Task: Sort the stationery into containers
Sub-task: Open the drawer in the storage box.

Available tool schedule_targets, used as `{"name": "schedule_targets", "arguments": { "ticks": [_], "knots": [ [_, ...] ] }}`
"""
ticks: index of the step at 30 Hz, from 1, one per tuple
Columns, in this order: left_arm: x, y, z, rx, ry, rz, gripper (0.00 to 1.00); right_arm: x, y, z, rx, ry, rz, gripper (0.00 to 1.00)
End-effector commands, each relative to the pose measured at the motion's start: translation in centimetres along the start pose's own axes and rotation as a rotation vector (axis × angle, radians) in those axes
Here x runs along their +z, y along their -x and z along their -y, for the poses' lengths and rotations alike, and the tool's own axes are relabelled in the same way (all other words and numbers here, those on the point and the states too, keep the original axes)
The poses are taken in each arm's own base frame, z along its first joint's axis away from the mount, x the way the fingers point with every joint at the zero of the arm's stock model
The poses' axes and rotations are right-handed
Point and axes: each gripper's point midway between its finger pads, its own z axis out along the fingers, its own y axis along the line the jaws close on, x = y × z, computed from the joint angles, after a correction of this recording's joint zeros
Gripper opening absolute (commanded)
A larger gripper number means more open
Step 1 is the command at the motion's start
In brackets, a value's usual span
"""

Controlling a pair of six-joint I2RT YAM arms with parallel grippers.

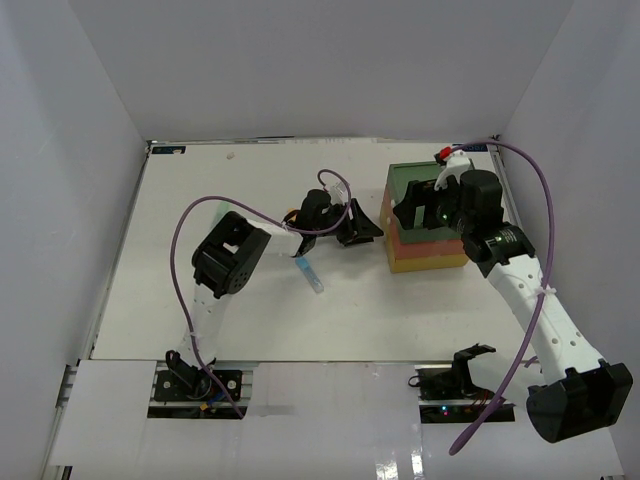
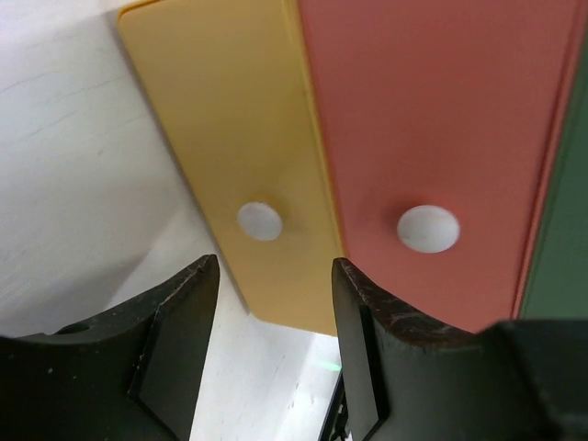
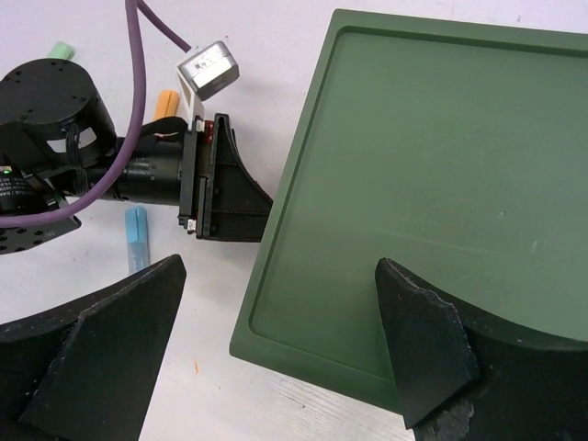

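Facing the smooth plastic drawer box [image 1: 425, 255], your left gripper [image 2: 273, 276] holds nothing, its black fingers spread apart before the round white knob [image 2: 260, 220] of the yellow bottom drawer [image 2: 220, 119]. Your right gripper [image 3: 280, 276] hangs spread wide over the box's matte green top [image 3: 432, 184]. A pale blue stick [image 1: 310, 272] lies on the white table [image 1: 260, 330], left of the box.

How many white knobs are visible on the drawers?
2. One knob on the yellow drawer, another knob on the red-orange drawer. The green drawer may have one, out of view.
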Motion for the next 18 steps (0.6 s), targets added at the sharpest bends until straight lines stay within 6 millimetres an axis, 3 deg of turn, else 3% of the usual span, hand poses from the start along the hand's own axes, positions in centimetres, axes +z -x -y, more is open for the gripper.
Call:
{"name": "schedule_targets", "arguments": {
  "ticks": [1,11,18],
  "knots": [
    [0.5,0.4,1.7,0.015,-0.088,0.025,0.62,-0.3,0.8,0.0,-0.014,-0.005,0.035,0.9],
    [1.8,-0.2,0.7,0.013,-0.104,0.018,0.59,-0.1,0.5,-0.1,-0.011,0.004,0.026,0.9],
    [2.3,-0.4,1.6,0.057,-0.174,0.014,0.59,0.0,0.1,-0.1,-0.011,0.007,0.017,0.9]
  ]
}}
